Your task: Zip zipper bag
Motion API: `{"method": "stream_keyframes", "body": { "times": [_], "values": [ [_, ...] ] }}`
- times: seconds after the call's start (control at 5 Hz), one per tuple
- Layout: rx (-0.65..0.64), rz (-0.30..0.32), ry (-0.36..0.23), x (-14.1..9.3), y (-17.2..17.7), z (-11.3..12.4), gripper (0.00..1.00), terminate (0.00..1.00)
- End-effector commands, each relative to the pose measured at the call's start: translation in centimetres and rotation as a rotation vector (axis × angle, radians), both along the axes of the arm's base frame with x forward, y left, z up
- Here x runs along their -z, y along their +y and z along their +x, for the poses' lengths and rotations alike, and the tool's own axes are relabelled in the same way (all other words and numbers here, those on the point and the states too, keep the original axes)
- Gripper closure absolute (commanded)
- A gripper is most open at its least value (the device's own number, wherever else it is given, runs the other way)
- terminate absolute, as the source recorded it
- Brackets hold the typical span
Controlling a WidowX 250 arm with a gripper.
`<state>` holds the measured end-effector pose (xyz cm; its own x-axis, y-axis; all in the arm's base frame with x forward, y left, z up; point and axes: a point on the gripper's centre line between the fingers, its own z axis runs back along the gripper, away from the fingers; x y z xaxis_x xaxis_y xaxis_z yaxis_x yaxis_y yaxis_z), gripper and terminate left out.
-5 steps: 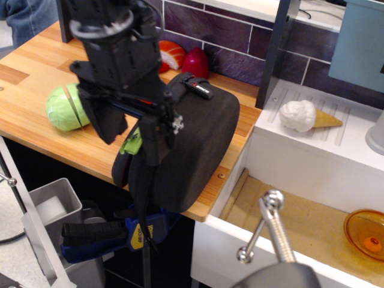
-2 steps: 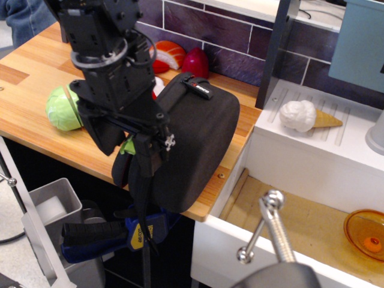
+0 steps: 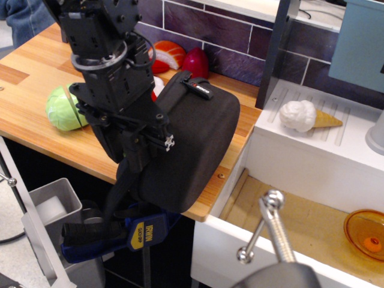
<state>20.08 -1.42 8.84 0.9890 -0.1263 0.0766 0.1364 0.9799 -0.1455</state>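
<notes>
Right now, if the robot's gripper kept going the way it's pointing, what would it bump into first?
The gripper points downward at the near left edge of the black zipper bag, so it would probably meet that edge first. Depth is hard to judge; it may already be touching.

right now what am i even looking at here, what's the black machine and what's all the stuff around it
The black machine is a robot arm, and its gripper is the clamp at its end. There is one picture, taken from a camera above and in front of a toy kitchen. The arm is pressed against the near edge of a large black zipper bag, which sits on the corner of the wooden counter and overhangs it. Whether the clamp is pinching the zipper cannot be seen. Behind the arm lie a green toy cabbage, a toy salmon sushi and a dark red toy food. To the right, a toy ice cream cone rests on the white sink unit, with an orange bowl lower down.
</notes>
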Motion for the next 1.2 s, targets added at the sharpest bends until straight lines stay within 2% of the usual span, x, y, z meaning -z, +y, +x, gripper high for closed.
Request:
{"method": "stream_keyframes", "body": {
  "times": [0.0,0.2,0.4,0.6,1.0],
  "values": [
    [-0.020,0.014,0.015,0.4,0.1,-1.9,1.00,0.00],
    [-0.019,0.059,0.039,2.5,0.3,-3.7,1.00,0.00],
    [-0.024,0.108,0.009,5.1,0.8,-4.5,1.00,0.00],
    [-0.028,0.151,-0.049,7.4,0.9,-4.2,1.00,0.00],
    [-0.042,0.193,-0.131,11.1,1.9,-3.2,1.00,0.00]
  ]
}}
